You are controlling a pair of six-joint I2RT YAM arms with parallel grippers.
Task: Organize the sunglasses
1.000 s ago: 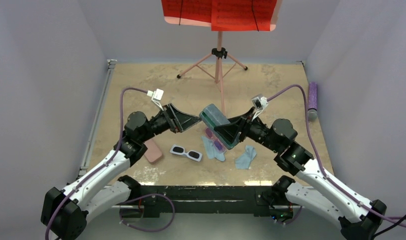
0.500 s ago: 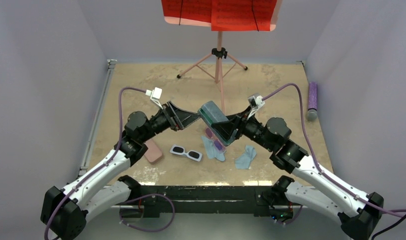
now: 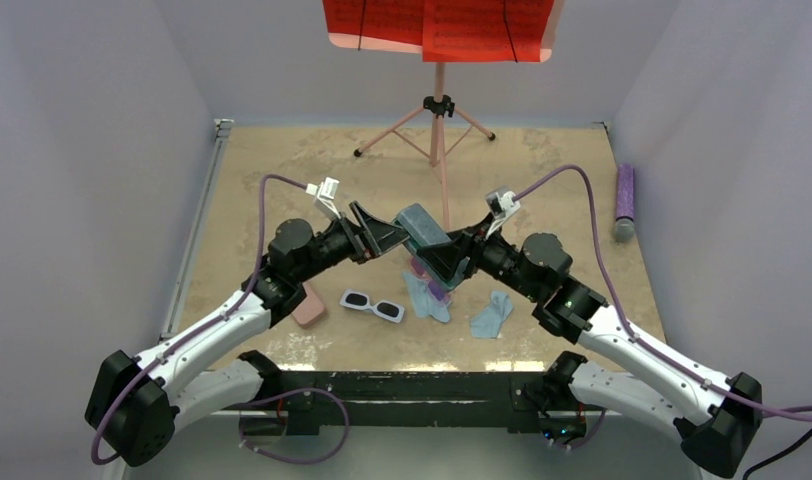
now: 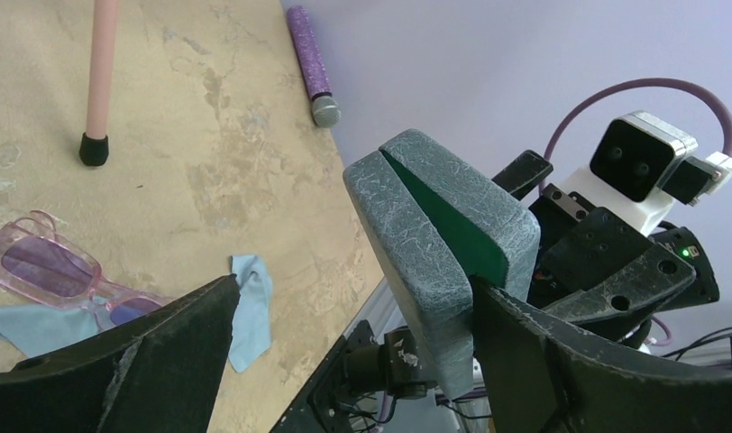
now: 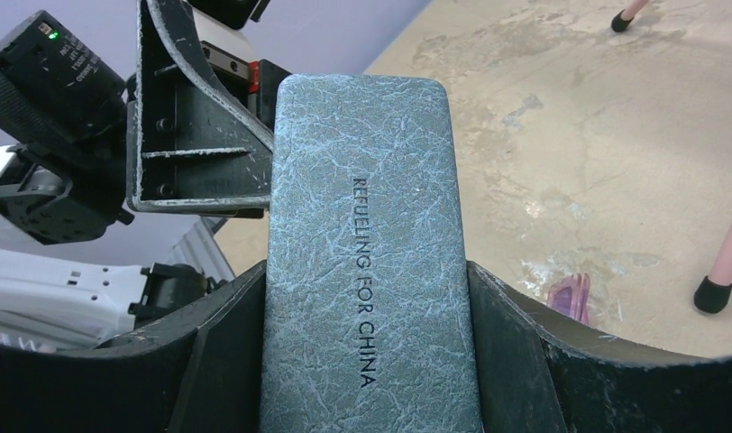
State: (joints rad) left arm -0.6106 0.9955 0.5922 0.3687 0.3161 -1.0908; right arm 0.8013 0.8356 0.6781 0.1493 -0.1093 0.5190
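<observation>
The white sunglasses (image 3: 372, 305) lie flat near the table's front. The pink-purple sunglasses (image 3: 429, 283) lie on a light blue cloth (image 3: 422, 298), partly hidden under my right gripper; they also show in the left wrist view (image 4: 47, 271) and the right wrist view (image 5: 570, 298). My right gripper (image 3: 444, 262) is shut on the grey-blue case (image 3: 420, 228) and holds it tilted above the table (image 5: 371, 271). My left gripper (image 3: 382, 235) is open, and the case's free end (image 4: 443, 244) sits between its fingers, against the right one (image 4: 570, 361).
A pink case (image 3: 307, 303) lies left of the white sunglasses. A second blue cloth (image 3: 492, 313) lies at the front right. A pink music stand (image 3: 438, 130) stands at the back. A purple microphone (image 3: 625, 200) lies by the right wall.
My left arm has moved right, bringing its open jaws around the case's end. My right arm has carried the case a little left and back.
</observation>
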